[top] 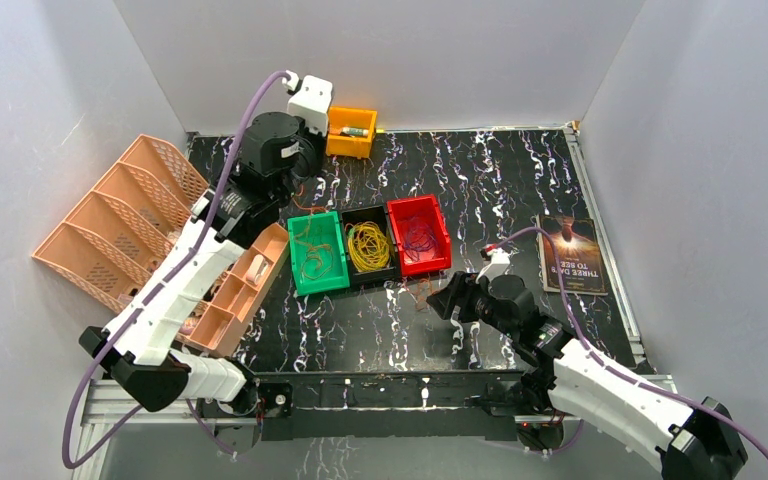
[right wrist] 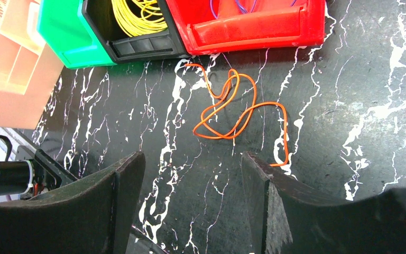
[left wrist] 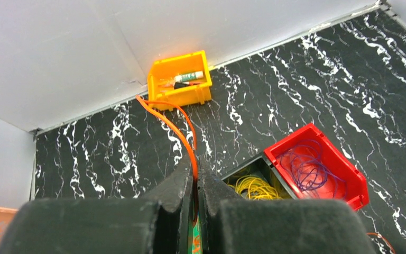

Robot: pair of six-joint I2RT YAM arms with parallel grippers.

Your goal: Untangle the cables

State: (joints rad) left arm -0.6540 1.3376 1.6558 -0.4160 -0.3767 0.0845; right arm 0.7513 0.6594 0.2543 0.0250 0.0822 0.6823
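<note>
My left gripper (top: 300, 190) hangs over the far end of the green bin (top: 317, 254) and is shut on a thin orange cable (left wrist: 175, 129), which loops up from between the fingers. More orange cable lies in the green bin. Yellow cables (top: 367, 246) fill the black bin, and they also show in the left wrist view (left wrist: 254, 186). Purple cables (left wrist: 309, 166) lie in the red bin (top: 419, 236). A loose orange cable (right wrist: 231, 106) lies on the table in front of the red bin. My right gripper (right wrist: 190, 174) is open and empty just short of it.
An orange bin (top: 351, 132) with markers stands at the back wall. A peach file rack (top: 110, 220) and a peach divided tray (top: 235, 295) sit at the left. A book (top: 572, 255) lies at the right. Walls close in on three sides.
</note>
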